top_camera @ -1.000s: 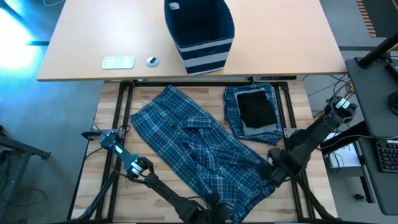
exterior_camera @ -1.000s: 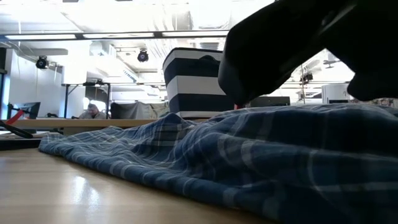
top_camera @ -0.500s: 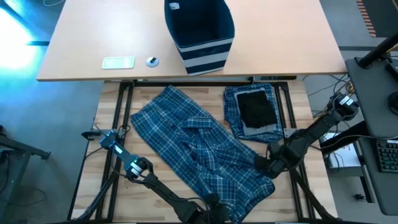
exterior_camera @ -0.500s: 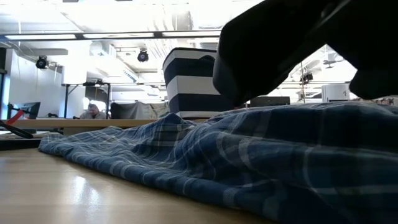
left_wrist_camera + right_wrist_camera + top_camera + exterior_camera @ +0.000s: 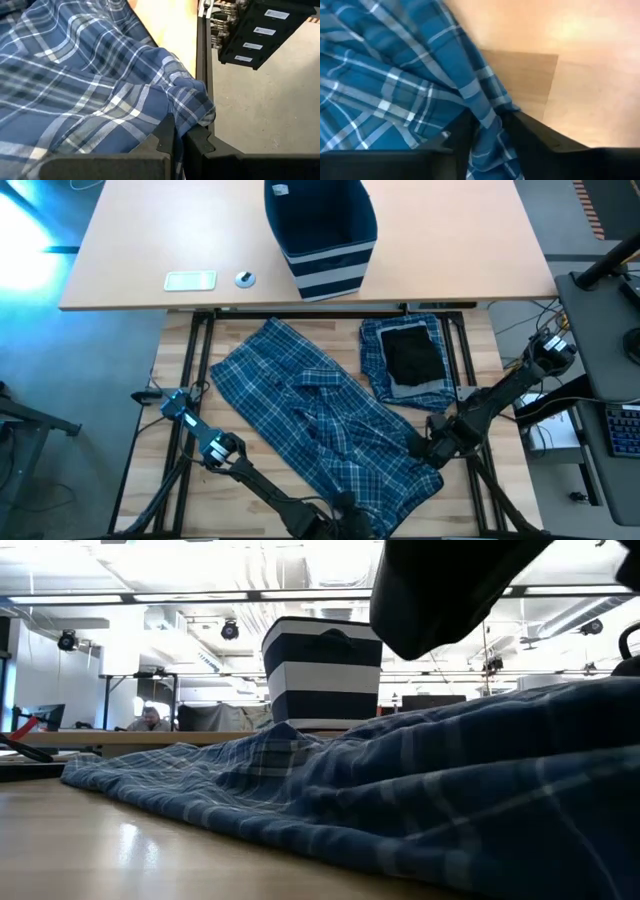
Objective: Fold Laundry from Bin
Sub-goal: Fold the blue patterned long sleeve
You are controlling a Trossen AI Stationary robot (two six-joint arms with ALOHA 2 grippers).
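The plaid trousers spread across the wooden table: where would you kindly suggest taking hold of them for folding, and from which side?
Grip the plaid trousers at their near hem corners, coming in from the table's near edge. The cloth is wrinkled, and not only there, where its edge bunches up. The left tool is shut on one corner; the right tool has a fold of cloth between its fingers at the other.

The plaid trousers (image 5: 320, 425) are spread across the surface (image 5: 235, 480); a folded pile (image 5: 410, 360) lies to their right, the bin (image 5: 320, 235) behind.
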